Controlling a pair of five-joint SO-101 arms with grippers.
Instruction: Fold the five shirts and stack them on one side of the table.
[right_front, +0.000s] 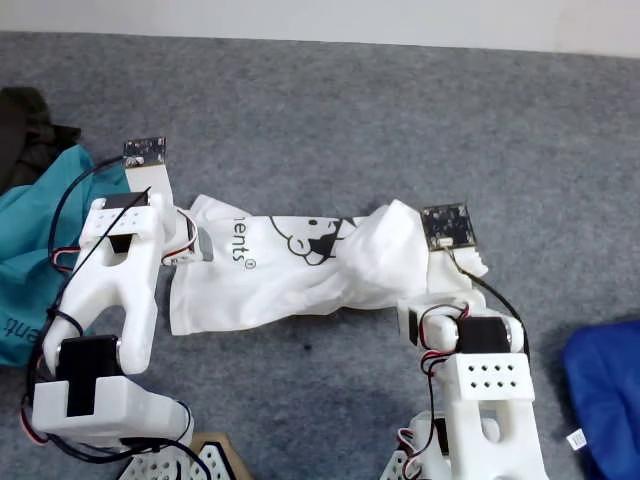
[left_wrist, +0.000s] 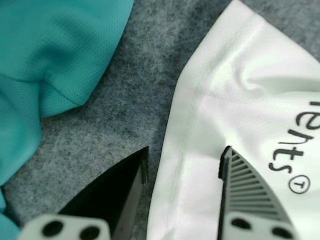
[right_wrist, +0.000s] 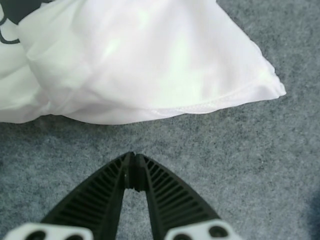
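Where white shirt (right_front: 290, 275) bunches | grey felt (right_front: 400, 110) | teal mesh (left_wrist: 55, 45) | perhaps dark cloth (right_front: 20, 125)

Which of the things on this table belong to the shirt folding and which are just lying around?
Job: white printed fabric shirt, centre; teal mesh shirt; blue fabric shirt; dark crumpled garment, possibly a shirt; left gripper, open astride the white shirt's hem; right gripper, shut.
Lying about: tan flat board corner by an arm base; grey felt table cover.
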